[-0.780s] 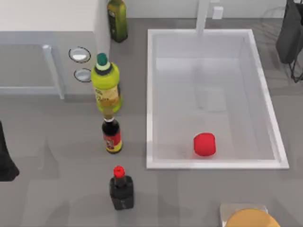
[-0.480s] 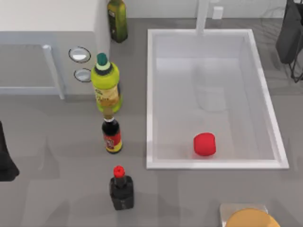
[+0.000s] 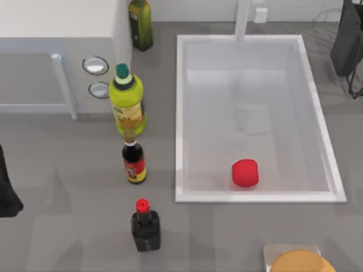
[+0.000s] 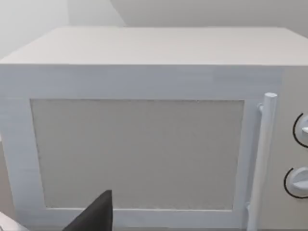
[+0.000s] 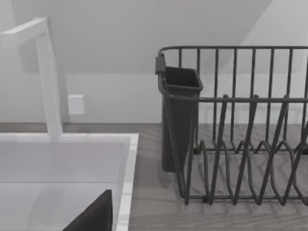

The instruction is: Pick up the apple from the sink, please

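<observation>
The apple [image 3: 245, 173], bright red and rounded, lies on the pale floor of the sink [image 3: 179, 113], close to its near wall and a little left of centre. Nothing touches it. My left arm [image 3: 5, 190] is a dark shape at the table's far left edge, well away from the sink. A dark part of my left gripper [image 4: 94, 216] points at a white microwave door. A dark part of my right gripper [image 5: 94, 216] shows low in its wrist view, in front of the sink's right side.
Left of the sink stand a yellow-green bottle [image 3: 127, 102], a dark sauce bottle [image 3: 134, 162] and a black bottle with a red cap [image 3: 145, 225]. An olive bottle [image 3: 140, 24] and the microwave [image 3: 57, 22] sit at the back left. A dish rack [image 5: 240, 144] stands right of the sink.
The apple and the bottles have not moved. A faint shadow on the sink floor has shifted slightly.
</observation>
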